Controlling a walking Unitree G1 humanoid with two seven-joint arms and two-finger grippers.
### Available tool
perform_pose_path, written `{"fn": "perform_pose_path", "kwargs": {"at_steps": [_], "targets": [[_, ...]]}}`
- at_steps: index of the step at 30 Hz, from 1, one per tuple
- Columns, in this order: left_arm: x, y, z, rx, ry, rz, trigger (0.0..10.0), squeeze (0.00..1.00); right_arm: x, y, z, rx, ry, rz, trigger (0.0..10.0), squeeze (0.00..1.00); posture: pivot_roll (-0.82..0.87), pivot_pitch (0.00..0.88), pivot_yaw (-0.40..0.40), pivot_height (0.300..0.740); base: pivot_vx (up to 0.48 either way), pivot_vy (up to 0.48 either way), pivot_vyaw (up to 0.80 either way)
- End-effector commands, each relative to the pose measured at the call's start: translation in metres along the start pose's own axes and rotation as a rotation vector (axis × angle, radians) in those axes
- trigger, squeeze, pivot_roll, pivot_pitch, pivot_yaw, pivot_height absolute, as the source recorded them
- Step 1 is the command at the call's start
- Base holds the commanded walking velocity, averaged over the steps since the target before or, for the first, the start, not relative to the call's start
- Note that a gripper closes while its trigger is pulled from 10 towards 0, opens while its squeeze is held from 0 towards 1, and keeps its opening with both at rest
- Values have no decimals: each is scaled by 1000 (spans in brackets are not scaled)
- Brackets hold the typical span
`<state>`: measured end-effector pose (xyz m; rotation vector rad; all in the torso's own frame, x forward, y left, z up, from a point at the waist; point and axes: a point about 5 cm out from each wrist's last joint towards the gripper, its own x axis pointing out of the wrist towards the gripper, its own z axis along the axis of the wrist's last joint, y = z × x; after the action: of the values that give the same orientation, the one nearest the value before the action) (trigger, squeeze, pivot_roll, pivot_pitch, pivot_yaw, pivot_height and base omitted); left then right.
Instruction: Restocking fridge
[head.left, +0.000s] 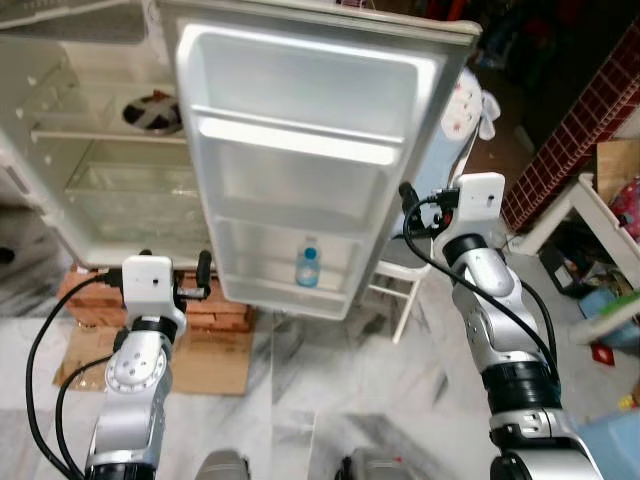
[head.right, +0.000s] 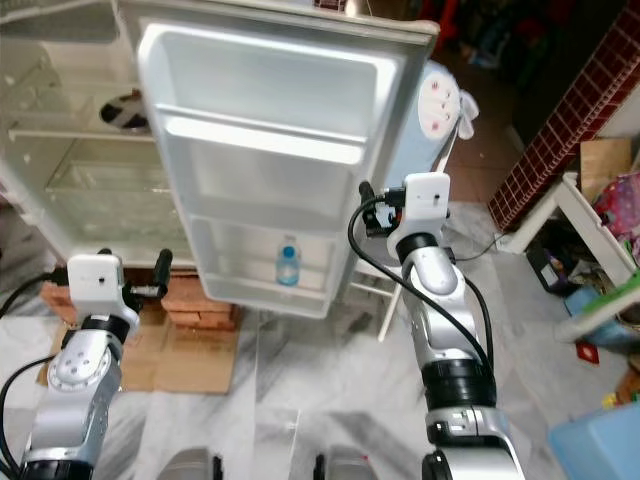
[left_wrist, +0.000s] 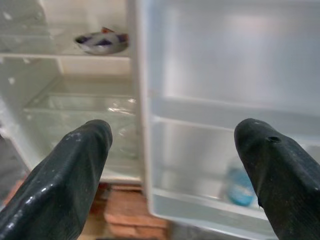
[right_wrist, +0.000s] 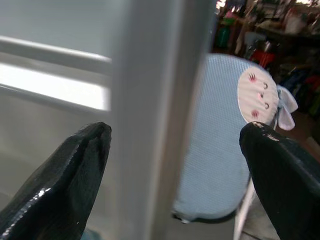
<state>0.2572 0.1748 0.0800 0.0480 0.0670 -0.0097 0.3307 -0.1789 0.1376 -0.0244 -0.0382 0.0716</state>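
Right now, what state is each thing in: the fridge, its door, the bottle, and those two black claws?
Fridge: open, shelves mostly bare, one bowl inside.
Fridge door: swung wide open.
Water bottle: upright in the lowest door shelf.
Left gripper: open, holding nothing.
Right gripper: open, fingers either side of the door's edge.

The fridge door (head.left: 300, 170) runs off the frame's top; a small bottle's (head.left: 308, 267) label is illegible, and the patterned dish (left_wrist: 102, 42) inside blurs.
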Motion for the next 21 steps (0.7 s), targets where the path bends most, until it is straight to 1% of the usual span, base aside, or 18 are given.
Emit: {"fn": "perform_pose_path", "kwargs": {"at_steps": [1, 4, 8, 11, 16, 19, 21], "targets": [[0, 10, 3, 17, -8, 22, 10000, 0, 4, 9, 10, 10, -42, 32, 10000, 0, 32, 77, -59, 740, 289, -349, 556], [1, 10, 3, 18, -7, 21, 10000, 0, 4, 10, 9, 8, -40, 48, 10000, 0, 31, 77, -59, 740, 289, -350, 477], [1, 10, 3, 18, -6, 22, 10000, 0, 4, 12, 2, 14, 2, 104, 10000, 0, 30, 77, -61, 740, 286, -350, 0], [1, 9, 2, 19, -4, 25, 10000, 0, 4, 12, 0, 15, 8, 113, 10000, 0, 31, 77, -61, 740, 268, -351, 0], [1, 9, 3, 15, -5, 37, 10000, 0, 10, 11, 4, 17, -14, 123, 10000, 0, 38, 79, -61, 740, 0, 0, 0], [1, 10, 3, 17, -1, 44, 10000, 0, 11, 14, 5, 39, -13, 208, 10000, 0, 43, 79, -63, 740, 0, 0, 0], [0, 10, 2, 18, 1, 45, 10000, 0, 9, 17, 2, 36, 2, 294, 10000, 0, 46, 80, -64, 740, 0, 0, 0]]}}
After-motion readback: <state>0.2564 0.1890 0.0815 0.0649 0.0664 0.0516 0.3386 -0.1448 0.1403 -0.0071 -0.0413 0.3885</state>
